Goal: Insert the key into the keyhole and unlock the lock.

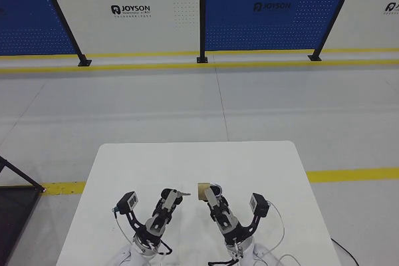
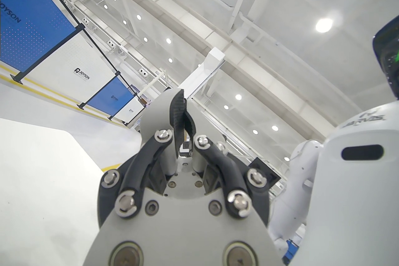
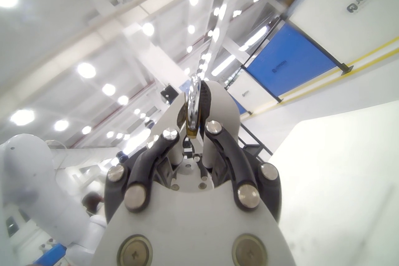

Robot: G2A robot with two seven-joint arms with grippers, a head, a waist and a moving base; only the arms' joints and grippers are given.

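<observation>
Table (image 1: 253,166), R pincer (image 3: 195,94) clamps lock (image 3: 192,113)

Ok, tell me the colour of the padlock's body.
The padlock body is brass-yellow; clearest in the top view.

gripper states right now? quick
Left gripper: shut on the key.
Right gripper: shut on the lock.

A white table (image 1: 186,159) stands before blue panels (image 1: 266,30).
</observation>
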